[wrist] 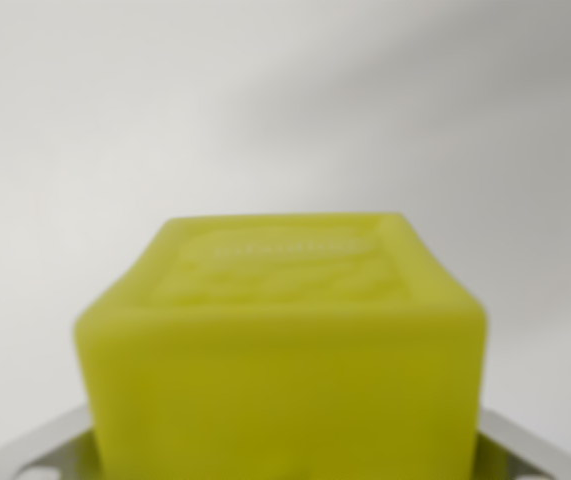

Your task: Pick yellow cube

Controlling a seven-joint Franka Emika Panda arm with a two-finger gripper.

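The cube (281, 350) is seen close and blurred between the fingers (285, 462), whose pale tips flank its base; contact cannot be told. Centred so, it appears placed for gripping.

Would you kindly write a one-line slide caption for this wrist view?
Blurred close-up of the yellow cube, embossed top face visible, flanked by pale pincer fingers at the lower corners, against a plain white surface.

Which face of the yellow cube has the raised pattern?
The top face of the yellow cube; it carries a blurred embossed design, while the front face toward the camera looks plain.
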